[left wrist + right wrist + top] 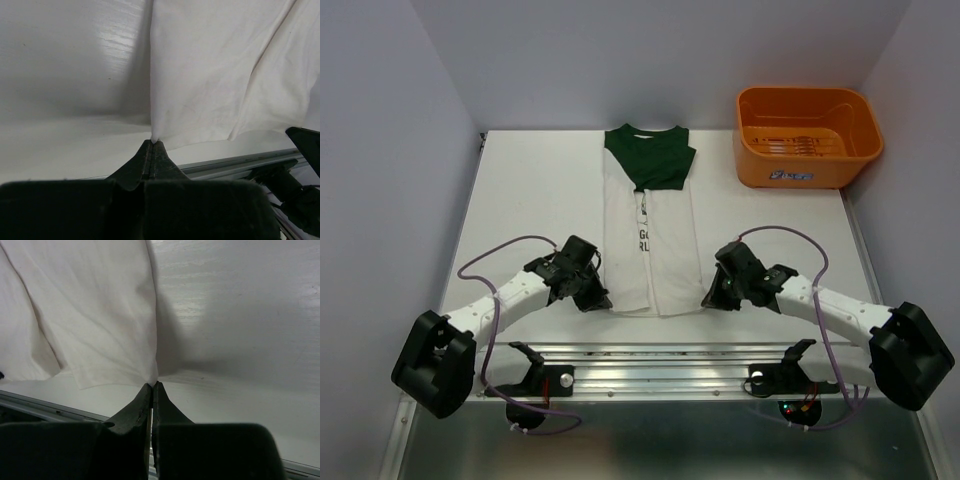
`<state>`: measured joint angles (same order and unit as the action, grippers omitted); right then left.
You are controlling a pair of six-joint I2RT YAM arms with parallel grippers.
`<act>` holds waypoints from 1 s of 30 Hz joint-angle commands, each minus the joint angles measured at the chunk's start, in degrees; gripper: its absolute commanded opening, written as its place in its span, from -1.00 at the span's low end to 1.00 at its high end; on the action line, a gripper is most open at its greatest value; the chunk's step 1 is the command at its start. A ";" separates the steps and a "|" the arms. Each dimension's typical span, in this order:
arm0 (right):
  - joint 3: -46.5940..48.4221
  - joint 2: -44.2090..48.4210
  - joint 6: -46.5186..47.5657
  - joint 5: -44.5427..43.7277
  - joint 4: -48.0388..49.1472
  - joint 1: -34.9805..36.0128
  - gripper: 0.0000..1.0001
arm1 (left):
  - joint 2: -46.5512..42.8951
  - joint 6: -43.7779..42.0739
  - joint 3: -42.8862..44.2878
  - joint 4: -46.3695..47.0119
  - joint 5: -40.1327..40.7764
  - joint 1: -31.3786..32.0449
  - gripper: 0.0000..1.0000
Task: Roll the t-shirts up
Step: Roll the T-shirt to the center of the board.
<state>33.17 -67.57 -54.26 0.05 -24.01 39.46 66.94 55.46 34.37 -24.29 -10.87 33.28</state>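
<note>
The t-shirt (650, 225) lies folded into a long narrow strip down the middle of the table, green neckline and sleeves at the far end, white body toward me. My left gripper (600, 298) is shut on the near left corner of its hem; the left wrist view shows the white cloth (210, 75) pinched at the fingertips (152, 142). My right gripper (708, 298) is shut on the near right corner; the right wrist view shows the cloth (95, 310) pinched at its fingertips (152, 385).
An orange plastic basket (760, 160) stands at the far right of the white table (530, 200). A metal rail (660, 365) runs along the near edge in front of the arm bases. Grey walls close in the left, right and back.
</note>
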 commanded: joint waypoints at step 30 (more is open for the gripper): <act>13.59 -5.37 3.72 -9.72 -2.36 0.35 -0.99 | 8.56 -4.75 11.86 0.30 6.57 -2.60 -1.00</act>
<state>43.27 -71.92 -51.62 -6.46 -26.61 39.46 74.37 52.23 43.29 -24.69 -6.24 31.46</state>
